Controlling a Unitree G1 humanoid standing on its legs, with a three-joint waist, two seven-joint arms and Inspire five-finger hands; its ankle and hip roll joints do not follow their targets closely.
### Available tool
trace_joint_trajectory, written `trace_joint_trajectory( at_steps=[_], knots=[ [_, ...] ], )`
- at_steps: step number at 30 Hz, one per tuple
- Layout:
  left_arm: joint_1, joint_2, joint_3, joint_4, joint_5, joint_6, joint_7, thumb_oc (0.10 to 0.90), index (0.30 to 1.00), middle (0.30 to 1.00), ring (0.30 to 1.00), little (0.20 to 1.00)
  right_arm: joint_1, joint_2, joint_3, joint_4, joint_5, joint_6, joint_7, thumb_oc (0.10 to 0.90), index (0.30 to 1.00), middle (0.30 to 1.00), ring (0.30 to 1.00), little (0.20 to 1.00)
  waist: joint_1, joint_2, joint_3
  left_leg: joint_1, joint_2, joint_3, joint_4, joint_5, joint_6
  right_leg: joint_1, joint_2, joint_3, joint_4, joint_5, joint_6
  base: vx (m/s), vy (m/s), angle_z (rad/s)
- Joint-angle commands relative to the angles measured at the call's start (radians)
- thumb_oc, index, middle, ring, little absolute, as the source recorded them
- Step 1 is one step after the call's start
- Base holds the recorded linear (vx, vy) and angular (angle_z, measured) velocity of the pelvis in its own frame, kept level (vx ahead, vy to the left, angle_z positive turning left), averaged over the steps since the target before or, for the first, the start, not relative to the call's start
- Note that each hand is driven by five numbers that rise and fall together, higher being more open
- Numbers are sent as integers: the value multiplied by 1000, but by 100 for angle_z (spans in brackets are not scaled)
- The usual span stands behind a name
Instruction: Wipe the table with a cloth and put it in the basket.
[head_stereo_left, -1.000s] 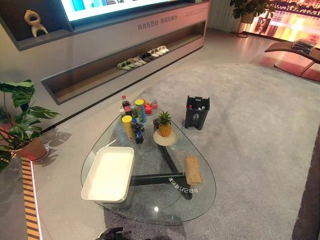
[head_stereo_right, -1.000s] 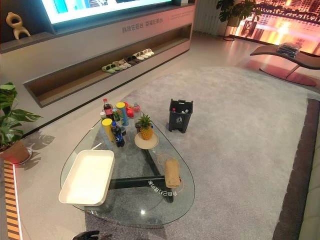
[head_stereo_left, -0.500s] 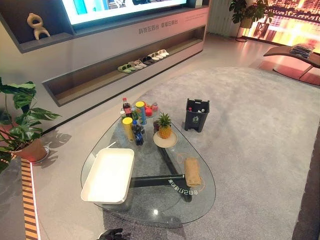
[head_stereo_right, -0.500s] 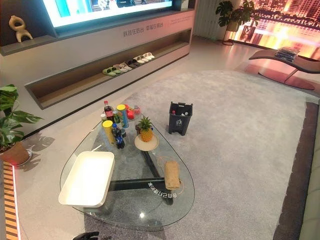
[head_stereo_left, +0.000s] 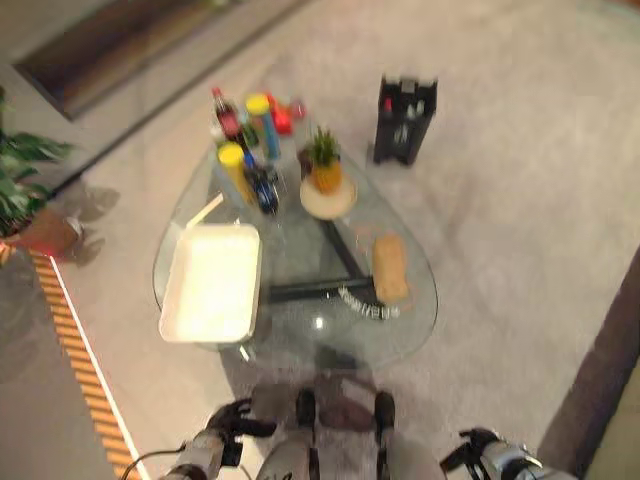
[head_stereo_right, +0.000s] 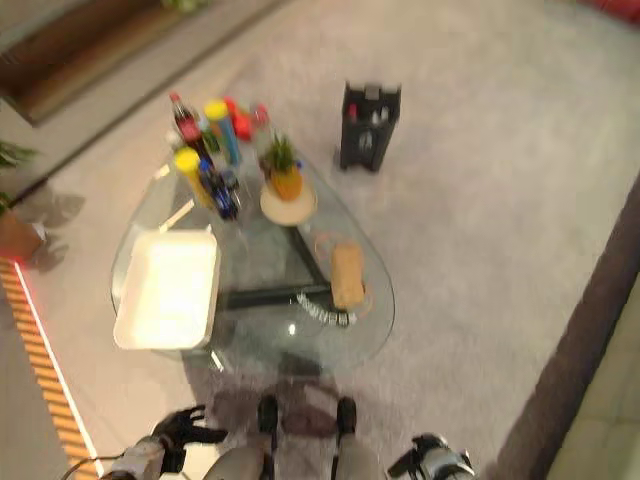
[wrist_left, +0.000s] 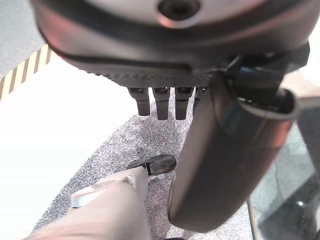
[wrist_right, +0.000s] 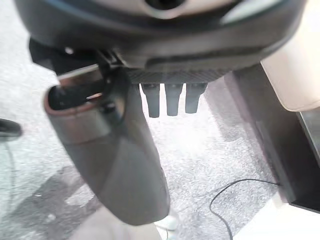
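The glass surface (head_stereo_left: 410, 320) carries a white basket (head_stereo_left: 212, 282) on its left side and a tan rolled cloth (head_stereo_left: 389, 268) on its right, lying free, well apart from the basket. A pineapple (head_stereo_left: 326, 165) and bottles (head_stereo_left: 243, 150) crowd the far end. The cloth looks soft, light and limp: best pinched across its middle so the roll holds together. Left hand (head_stereo_left: 232, 425) and right hand (head_stereo_left: 466, 455) hang low with fingers straight, holding nothing.
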Motion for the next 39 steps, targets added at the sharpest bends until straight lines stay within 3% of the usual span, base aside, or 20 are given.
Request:
trace_joint_trajectory(
  at_steps=[1,7,12,18,23,34,39],
  knots=[
    [-77,13,14,18,-119,-83,15,800,900,900,900,900,-18,-32,42,41,39,17,-39,800,900,900,900,900,3,-12,28,-15,-30,-17,-2,-54,-12,-68,2,6,41,-18,20,-74,-5,-2],
    [-152,37,23,20,-219,-115,2,800,900,900,900,900,-95,-63,40,42,108,15,-54,800,900,900,900,900,29,-1,119,-145,-46,-38,52,-13,-24,-220,-6,-19,205,-55,6,-113,9,0],
    [-179,73,41,3,-273,-88,-6,800,900,900,900,900,-130,-94,55,18,127,6,-70,800,900,900,900,900,29,-11,169,-317,-70,-42,291,-68,-29,-352,-21,-35,341,-90,-10,-100,-11,6],
    [-158,91,66,-17,-291,-86,-16,800,900,900,900,900,-133,-114,36,-3,128,-30,-103,800,900,900,900,900,32,-13,186,-480,-62,-49,510,-147,-17,-505,-18,-23,523,-155,-30,-50,-26,12],
    [-155,93,74,-32,-305,-82,-10,800,900,900,900,900,-142,-131,19,-1,132,-60,-139,800,900,900,900,900,39,-6,187,-574,-49,-60,600,-179,-5,-604,-9,-13,636,-196,-45,-14,-17,3],
    [-142,97,74,-41,-337,-99,-27,800,900,900,900,900,-138,-152,-33,-49,139,-245,-341,800,900,900,900,900,36,-4,191,-643,-36,-69,669,-202,0,-668,-9,-10,719,-215,-59,-20,-10,-2],
    [-153,105,64,-36,-347,-99,-27,800,900,900,900,900,-170,-181,-58,-93,171,-368,-454,800,900,900,900,900,33,-8,200,-639,-36,-63,668,-204,-1,-662,-10,-16,704,-205,-58,-3,-2,1]
  ],
)
